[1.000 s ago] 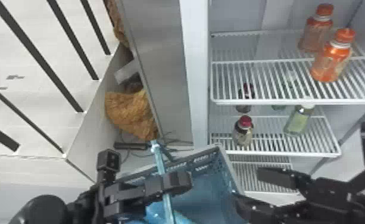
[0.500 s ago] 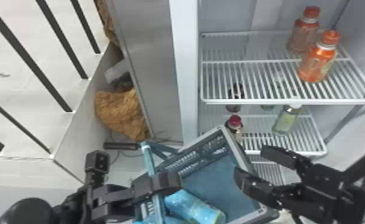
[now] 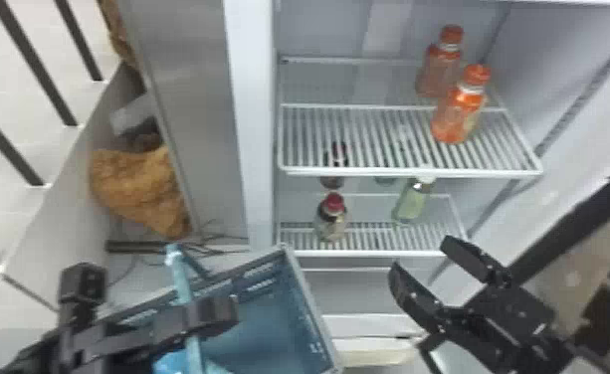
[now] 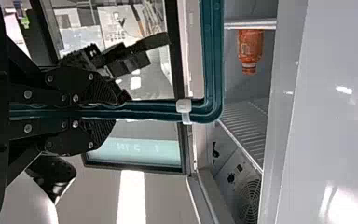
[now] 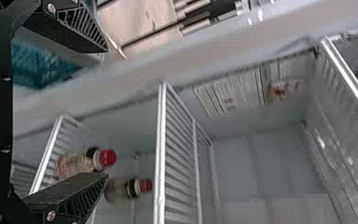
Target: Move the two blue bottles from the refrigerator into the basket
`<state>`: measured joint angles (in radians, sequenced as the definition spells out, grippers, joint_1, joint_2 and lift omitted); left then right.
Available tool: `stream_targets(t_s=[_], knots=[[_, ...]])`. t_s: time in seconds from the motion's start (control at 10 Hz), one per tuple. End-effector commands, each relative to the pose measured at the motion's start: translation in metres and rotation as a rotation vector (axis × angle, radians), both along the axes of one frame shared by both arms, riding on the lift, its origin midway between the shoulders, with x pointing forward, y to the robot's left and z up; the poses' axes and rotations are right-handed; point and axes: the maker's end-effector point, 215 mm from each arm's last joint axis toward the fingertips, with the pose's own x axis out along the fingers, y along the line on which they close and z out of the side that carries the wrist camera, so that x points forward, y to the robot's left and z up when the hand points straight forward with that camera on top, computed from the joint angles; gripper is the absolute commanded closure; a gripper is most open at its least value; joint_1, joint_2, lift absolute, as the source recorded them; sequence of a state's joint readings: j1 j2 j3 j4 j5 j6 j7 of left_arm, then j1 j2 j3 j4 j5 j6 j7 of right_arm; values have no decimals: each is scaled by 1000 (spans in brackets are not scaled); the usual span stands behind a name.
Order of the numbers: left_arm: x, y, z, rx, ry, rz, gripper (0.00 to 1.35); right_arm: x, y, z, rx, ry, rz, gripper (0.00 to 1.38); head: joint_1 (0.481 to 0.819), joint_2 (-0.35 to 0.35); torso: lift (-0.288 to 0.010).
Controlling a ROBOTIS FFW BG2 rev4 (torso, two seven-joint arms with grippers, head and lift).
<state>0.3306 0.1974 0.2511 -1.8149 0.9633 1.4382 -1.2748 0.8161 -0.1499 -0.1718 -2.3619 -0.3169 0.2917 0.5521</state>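
Across the basket's handle (image 4: 154,111), the left tool (image 4: 119,110) is closed tight, its two fingers clamping the bar from either side, presumably to bear the weight from above and leave the mouth accessible. Right tool (image 3: 419,254): fingers spread wide with nothing between them, near the refrigerator (image 3: 251,124), and probably kept free for loading. Basket (image 3: 268,308): held before the shelves, a position that would shorten any transfer; inside, partly behind the handle, lies a blue bottle (image 3: 171,364), while a second cannot be made out with certainty. Beyond, orange bottles (image 3: 460,109) stand upright on the upper shelf (image 3: 353,139), outside the task
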Motion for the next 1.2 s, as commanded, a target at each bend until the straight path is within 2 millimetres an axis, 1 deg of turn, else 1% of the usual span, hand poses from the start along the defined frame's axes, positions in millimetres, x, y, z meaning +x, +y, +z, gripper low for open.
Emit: stream_targets(t_s=[0.0, 0.2, 0.3, 0.4, 0.5, 0.6, 0.7, 0.8, 1.1], knots=[[-1, 2, -2, 3, 5, 6, 1197, -8, -26, -14, 8, -37, -80, 104, 695, -134, -10], [-1, 4, -4, 7, 12, 17, 1197, -22, -67, -6, 0, -135, -200, 105, 695, -208, -10], [-2, 5, -6, 7, 16, 21, 1197, -30, -81, -2, -25, -155, -247, 105, 695, -233, -10], [-2, 5, -6, 8, 19, 24, 1197, -38, -95, 3, -54, -173, -288, 108, 695, -277, -10], [-2, 6, -7, 10, 18, 28, 1197, -48, -106, -3, -77, -155, -305, 113, 695, -315, -10], [-2, 7, -9, 16, 23, 34, 1197, -57, -110, -8, -97, -139, -310, 116, 695, -347, -10], [-2, 9, -10, 18, 27, 42, 1197, -64, -116, -10, -119, -130, -319, 116, 695, -350, -10], [-3, 10, -11, 18, 32, 46, 1197, -66, -125, -7, -144, -136, -341, 117, 695, -350, -10], [-2, 12, -10, 15, 26, 52, 1197, -67, -126, -12, -157, -129, -348, 121, 695, -350, -10]])
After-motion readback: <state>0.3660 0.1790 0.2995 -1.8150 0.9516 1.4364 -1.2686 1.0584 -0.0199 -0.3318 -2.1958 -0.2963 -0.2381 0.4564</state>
